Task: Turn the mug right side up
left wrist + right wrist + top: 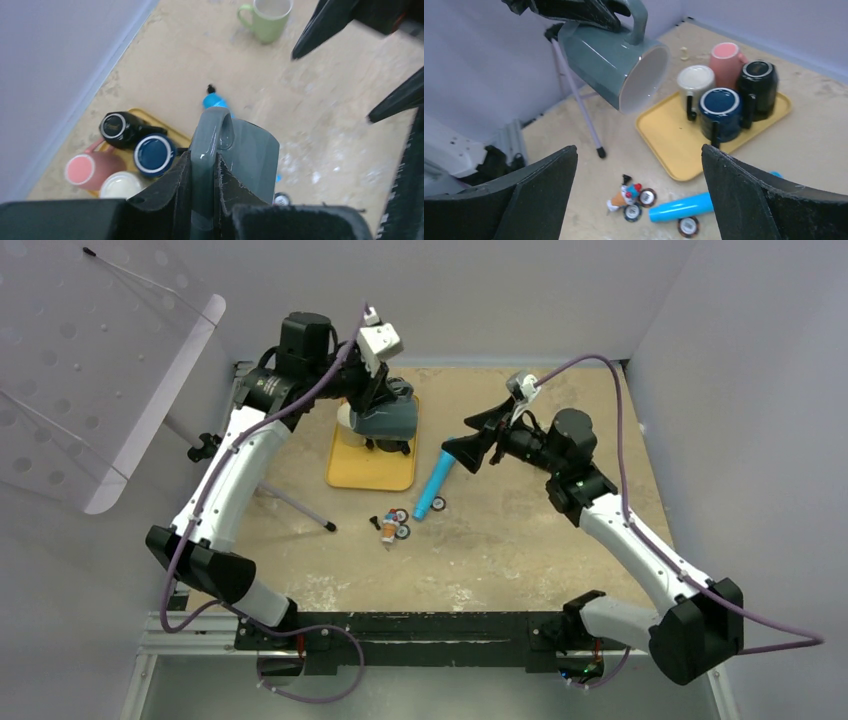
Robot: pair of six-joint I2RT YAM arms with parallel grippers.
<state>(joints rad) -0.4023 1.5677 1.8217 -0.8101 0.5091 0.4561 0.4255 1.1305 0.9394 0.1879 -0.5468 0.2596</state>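
Grey-green ceramic mug (609,55) hangs tilted in the air above the yellow plastic tray (669,140), its mouth facing sideways and down. The left gripper (204,175) is clenched on its handle. The right gripper (636,150) is spread wide and holds nothing.

Four mugs stand on the tray:
- one pink mug (726,57)
- one cream mug (695,80)
- one navy mug (720,107)
- one black mug (758,80)

One light green mug (267,20) stands upright on the table. One blue tube (681,207) and three poker chips (647,197) lie nearby.

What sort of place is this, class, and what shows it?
Probably a robotics lab test cell: two white-and-black robot arms mounted on a black rail, plain grey walls enclosing a scuffed tan tabletop, and staged props like a yellow plastic tray of ceramic mugs.
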